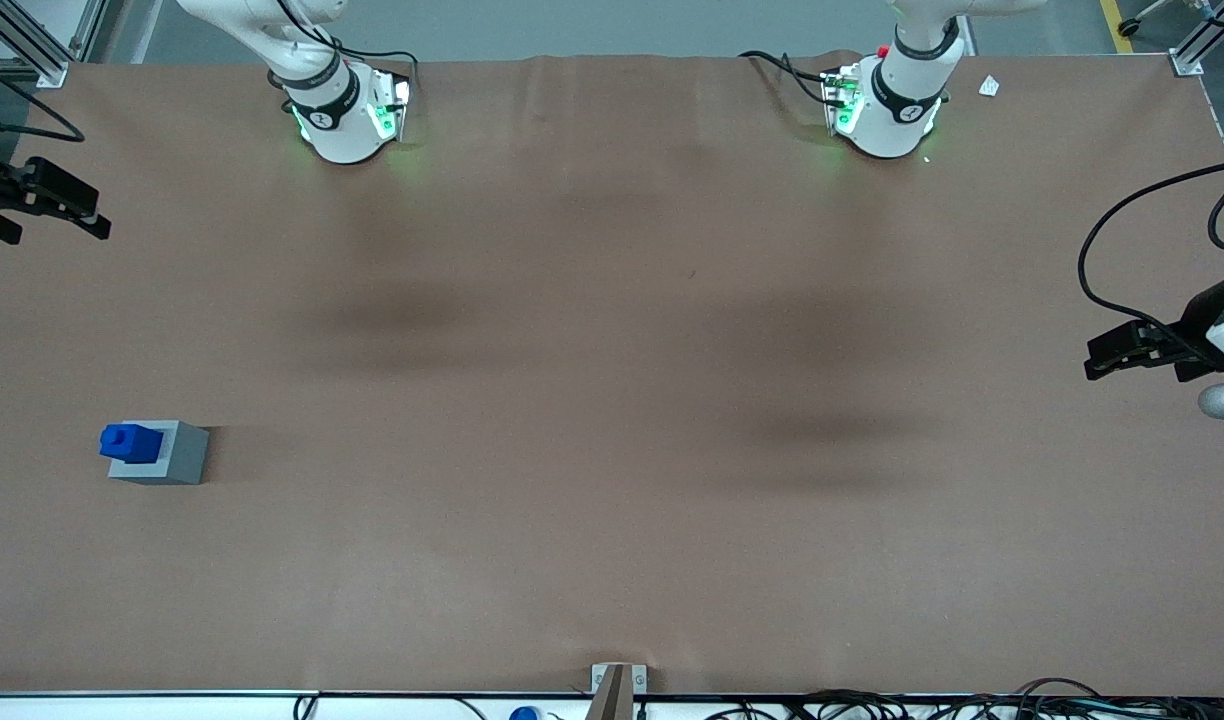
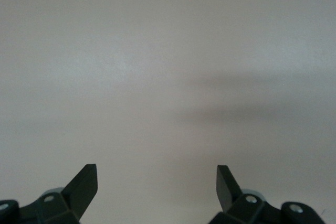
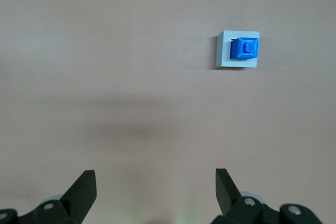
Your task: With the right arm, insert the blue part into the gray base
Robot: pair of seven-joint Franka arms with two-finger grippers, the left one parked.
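Small bright-blue plastic block looks smooth and a bit shiny; light-gray plastic cube is matt. Brown tabletop cover looks like matt cloth. Black plastic two-finger gripper, spread wide up above the table, is matt too.

Bare table below two spread fingers.

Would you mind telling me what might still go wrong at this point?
1. The blue part sits on the gray base toward one edge, not centred, so it may not be fully seated; that cannot be confirmed here.
2. The gripper is open and well away from both, farther from the front camera, so any correction would need a fresh approach, which might nudge the unsecured base.
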